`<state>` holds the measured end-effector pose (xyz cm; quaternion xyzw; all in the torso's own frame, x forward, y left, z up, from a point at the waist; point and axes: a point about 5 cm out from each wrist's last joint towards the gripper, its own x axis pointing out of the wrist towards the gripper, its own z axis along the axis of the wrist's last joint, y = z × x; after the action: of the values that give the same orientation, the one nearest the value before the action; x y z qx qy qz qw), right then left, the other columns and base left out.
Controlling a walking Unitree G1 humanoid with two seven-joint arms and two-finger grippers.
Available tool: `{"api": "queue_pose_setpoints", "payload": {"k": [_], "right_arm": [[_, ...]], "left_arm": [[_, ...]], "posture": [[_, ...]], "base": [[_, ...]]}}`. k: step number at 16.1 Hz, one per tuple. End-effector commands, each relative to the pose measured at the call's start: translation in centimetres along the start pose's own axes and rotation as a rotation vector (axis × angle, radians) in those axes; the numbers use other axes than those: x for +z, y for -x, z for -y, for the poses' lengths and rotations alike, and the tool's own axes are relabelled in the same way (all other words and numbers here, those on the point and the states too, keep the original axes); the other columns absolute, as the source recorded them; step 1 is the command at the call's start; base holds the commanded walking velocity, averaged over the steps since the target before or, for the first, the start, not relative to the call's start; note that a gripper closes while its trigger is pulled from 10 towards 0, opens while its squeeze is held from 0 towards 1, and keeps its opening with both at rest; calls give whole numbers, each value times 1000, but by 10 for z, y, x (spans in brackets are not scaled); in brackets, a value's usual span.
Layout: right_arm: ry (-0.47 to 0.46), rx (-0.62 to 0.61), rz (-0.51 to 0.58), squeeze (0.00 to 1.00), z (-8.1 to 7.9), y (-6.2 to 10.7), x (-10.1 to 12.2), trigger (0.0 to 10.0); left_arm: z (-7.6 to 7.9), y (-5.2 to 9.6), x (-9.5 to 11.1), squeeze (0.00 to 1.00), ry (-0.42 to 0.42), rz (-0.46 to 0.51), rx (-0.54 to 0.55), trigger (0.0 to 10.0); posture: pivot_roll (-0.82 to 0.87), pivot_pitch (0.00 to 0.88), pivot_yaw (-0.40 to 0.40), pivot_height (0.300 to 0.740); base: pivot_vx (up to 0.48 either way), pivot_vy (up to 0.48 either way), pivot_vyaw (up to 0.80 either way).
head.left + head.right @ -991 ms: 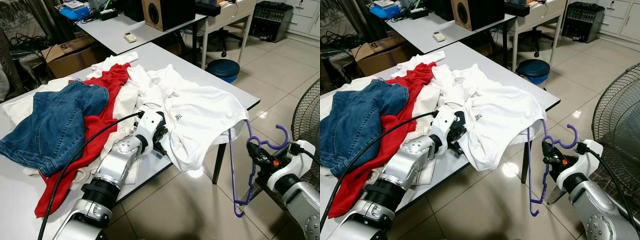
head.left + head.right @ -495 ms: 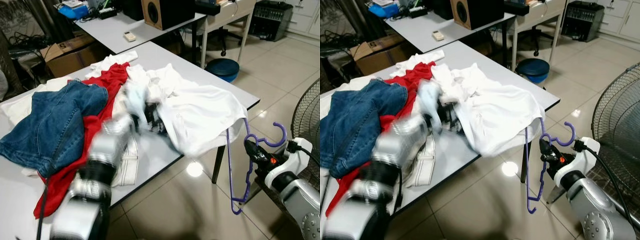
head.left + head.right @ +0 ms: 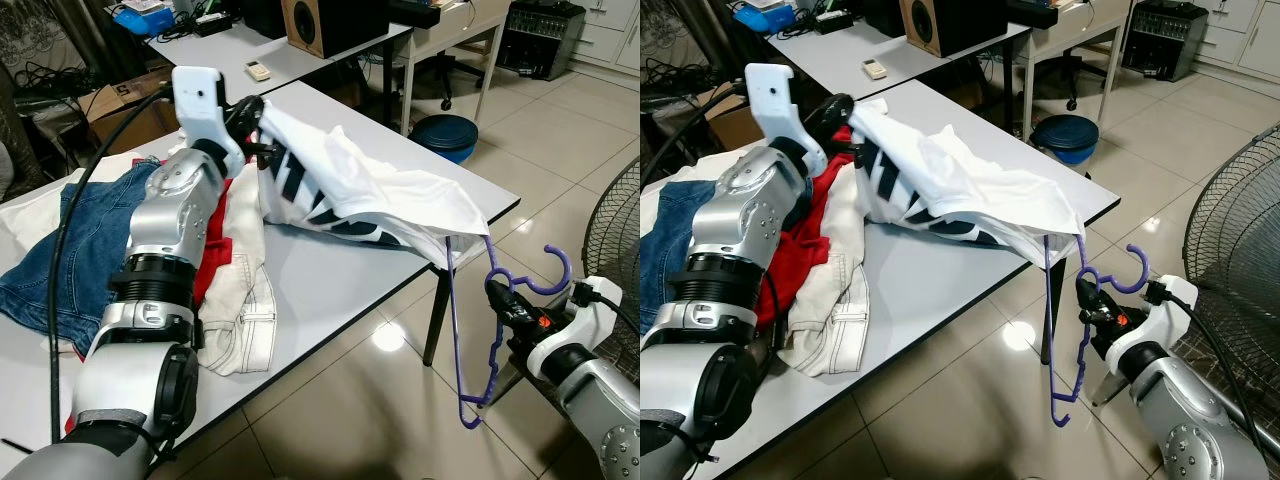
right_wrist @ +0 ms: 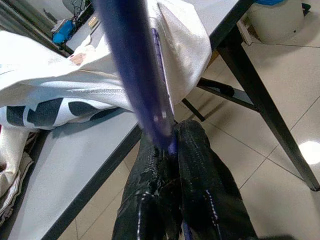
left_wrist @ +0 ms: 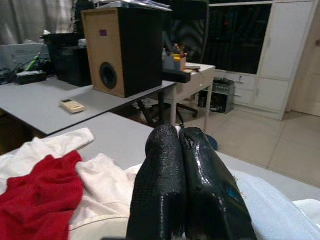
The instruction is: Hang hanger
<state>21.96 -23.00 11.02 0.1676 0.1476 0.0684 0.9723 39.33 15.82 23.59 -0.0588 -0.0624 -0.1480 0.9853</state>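
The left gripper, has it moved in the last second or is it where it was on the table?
Yes. The left gripper has risen and swung back toward the table's far edge, pulling the white shirt up with it.

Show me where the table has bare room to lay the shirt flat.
Bare table lies along the near edge, between the cream trousers and the lifted white shirt. The back and left are crowded: red garment, jeans. The far table's front is also open.
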Motion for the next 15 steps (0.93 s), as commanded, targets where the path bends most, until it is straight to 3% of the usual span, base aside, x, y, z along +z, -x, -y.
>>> {"api": "queue_pose_setpoints", "payload": {"k": [1, 4, 5, 7, 8, 9, 11, 12, 13, 14, 15], "right_arm": [[-4, 23, -3, 0, -6, 1, -3, 10000], [1, 56, -22, 0, -11, -2, -5, 10000], [43, 76, -40, 0, -14, -3, -6, 10000], [240, 25, -37, 0, -11, -5, -1, 10000], [386, 24, -44, 0, -11, -5, 2, 10000], [596, 47, -53, 0, -13, -5, 5, 10000], [753, 104, -76, 0, -16, -3, 5, 10000], [1008, 132, -136, 0, -14, 0, 1, 10000], [1049, 138, -146, 0, -12, 1, -1, 10000], [925, 45, -46, 0, -10, 0, 10, 10000], [880, -10, 19, 0, -8, 1, 19, 10000]], "left_arm": [[-13, 4, 14, 0, -4, 61, 45, 0], [-7, 2, 15, 0, -29, 60, -21, 0], [-6, 1, 9, 0, -55, 26, -21, 0], [-4, 1, 4, 0, -60, 10, -18, 0], [-3, 1, 4, 0, -57, 11, -18, 0], [-2, 1, 4, 0, -54, 11, -23, 0], [-1, -1, 5, 0, -53, 12, -27, 0], [-1, -2, 7, 0, -54, 14, -27, 0], [-1, -2, 7, 0, -53, 15, -26, 0], [-1, -2, 7, 0, -52, 16, -25, 0], [-1, -2, 7, 0, -51, 16, -24, 0]], "posture": [[-160, 9, 157, 740], [-160, 9, 157, 740], [-160, 9, 157, 740], [-152, 9, 143, 740], [-155, 9, 146, 740], [-155, 10, 146, 740], [-154, 10, 146, 740], [-158, 9, 149, 740], [-158, 9, 149, 740], [-159, 8, 150, 740], [-159, 8, 150, 740]], "base": [[0, 0, 0], [0, 0, 0], [0, 0, 0], [0, 0, 0], [0, 0, 0], [0, 0, 0], [0, 0, 0], [0, 0, 0], [0, 0, 0], [0, 0, 0], [0, 0, 0]]}}
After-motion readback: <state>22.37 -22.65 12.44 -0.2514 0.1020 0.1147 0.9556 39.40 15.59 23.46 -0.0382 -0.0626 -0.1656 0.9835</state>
